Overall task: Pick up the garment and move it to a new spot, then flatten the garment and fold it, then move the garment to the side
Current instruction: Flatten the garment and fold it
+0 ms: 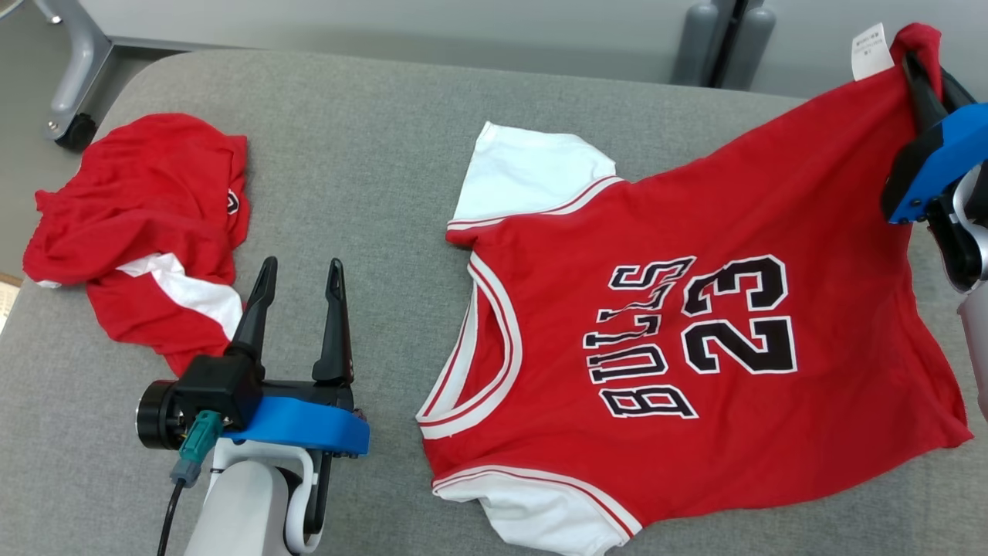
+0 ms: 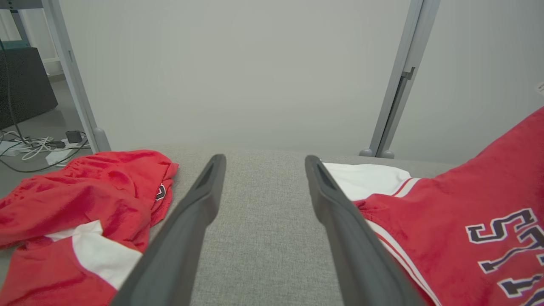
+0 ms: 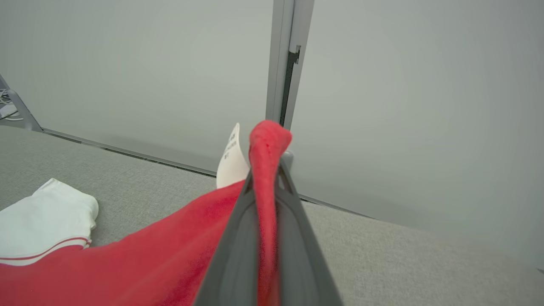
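Pinching a raised hem corner of the red jersey point(image 1: 810, 193), the right gripper point(image 1: 922, 69) is clamped on the cloth, a white tag point(image 1: 872, 50) just beside its fingers. The rest of the jersey lies spread on the grey table point(image 1: 370, 154). The left gripper point(image 1: 302, 270) sits near the jersey's collar side, fingers apart and empty, between the jersey and a crumpled red garment point(image 1: 147, 201).
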`<state>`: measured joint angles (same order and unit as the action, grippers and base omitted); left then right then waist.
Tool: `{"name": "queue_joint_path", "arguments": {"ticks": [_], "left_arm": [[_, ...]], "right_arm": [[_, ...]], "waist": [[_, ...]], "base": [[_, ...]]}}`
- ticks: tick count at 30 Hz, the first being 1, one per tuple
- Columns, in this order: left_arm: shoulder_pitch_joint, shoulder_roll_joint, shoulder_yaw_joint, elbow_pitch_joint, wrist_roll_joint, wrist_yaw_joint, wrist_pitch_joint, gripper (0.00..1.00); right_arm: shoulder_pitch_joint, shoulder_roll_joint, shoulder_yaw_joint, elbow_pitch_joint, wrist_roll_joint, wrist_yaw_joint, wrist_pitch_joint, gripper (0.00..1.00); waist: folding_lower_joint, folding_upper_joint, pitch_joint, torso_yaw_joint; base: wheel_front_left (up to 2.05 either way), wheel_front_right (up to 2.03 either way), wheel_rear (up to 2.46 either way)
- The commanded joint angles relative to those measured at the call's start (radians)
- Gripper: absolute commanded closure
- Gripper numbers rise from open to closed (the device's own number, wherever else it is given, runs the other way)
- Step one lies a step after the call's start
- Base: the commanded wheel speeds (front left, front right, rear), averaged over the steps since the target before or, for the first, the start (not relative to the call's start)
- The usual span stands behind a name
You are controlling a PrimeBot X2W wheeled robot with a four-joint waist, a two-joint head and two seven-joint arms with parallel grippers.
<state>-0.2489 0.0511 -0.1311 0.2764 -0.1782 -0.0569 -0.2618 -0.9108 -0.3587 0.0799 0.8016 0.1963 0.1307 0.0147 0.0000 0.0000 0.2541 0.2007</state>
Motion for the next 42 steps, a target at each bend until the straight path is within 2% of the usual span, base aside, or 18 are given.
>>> {"name": "queue_joint_path", "arguments": {"ticks": [1,2,3,9,12,18,22,30,36,42], "left_arm": [[-0.018,-0.001,-0.002,-0.006,-0.007,0.005,-0.005,0.0],[-0.021,-0.001,-0.004,-0.005,-0.007,0.005,-0.005,0.0],[-0.023,-0.001,-0.005,-0.005,-0.007,0.006,-0.005,0.0],[-0.022,-0.001,-0.008,-0.002,-0.005,0.013,-0.005,0.0],[-0.008,-0.001,0.002,0.002,0.006,0.01,-0.005,0.0],[0.028,0.005,0.037,0.008,0.034,-0.003,-0.005,0.0],[0.056,0.01,0.054,0.005,0.049,-0.009,-0.005,0.0],[0.111,0.018,0.085,0.009,0.063,-0.015,-0.005,0.0],[0.124,0.017,0.093,0.016,0.072,-0.022,-0.005,0.0],[0.125,0.016,0.095,0.032,0.074,-0.028,-0.005,0.0]], "right_arm": [[-0.022,0.003,-0.016,0.038,-0.014,0.0,-0.013,1.0],[-0.023,0.006,-0.021,0.066,-0.02,0.0,-0.02,0.58],[-0.022,0.013,-0.028,0.093,-0.022,0.0,-0.024,0.0],[0.006,0.029,-0.028,0.177,-0.032,0.0,-0.099,0.0],[0.033,0.04,-0.021,0.194,-0.023,0.0,-0.174,0.0],[0.101,0.056,-0.022,0.147,0.003,0.0,-0.265,0.0],[0.189,0.09,-0.024,0.034,0.023,0.0,-0.279,0.0],[0.476,0.192,-0.068,-0.311,0.046,0.0,-0.28,0.0],[0.695,0.269,-0.134,-0.522,0.02,0.0,-0.269,0.0],[0.837,0.301,-0.164,-0.693,-0.03,0.0,-0.196,0.0]], "waist": [[0.0,0.0,0.014,0.012],[0.0,0.0,0.017,0.014],[0.0,0.0,0.02,0.015],[0.0,0.0,0.016,0.004],[0.0,0.0,0.0,-0.02],[0.0,0.0,-0.04,-0.085],[0.0,0.0,-0.067,-0.122],[0.0,0.0,-0.12,-0.172],[0.0,0.0,-0.135,-0.175],[0.0,0.0,-0.135,-0.178]], "base": [[0.0,0.0,0.0],[0.0,0.0,0.0],[0.0,0.0,0.0],[0.0,0.0,0.0],[0.0,0.0,0.0],[0.0,0.0,0.0],[0.0,0.0,0.0],[0.0,0.0,0.0],[0.0,0.0,0.0],[0.0,0.0,0.0]]}}
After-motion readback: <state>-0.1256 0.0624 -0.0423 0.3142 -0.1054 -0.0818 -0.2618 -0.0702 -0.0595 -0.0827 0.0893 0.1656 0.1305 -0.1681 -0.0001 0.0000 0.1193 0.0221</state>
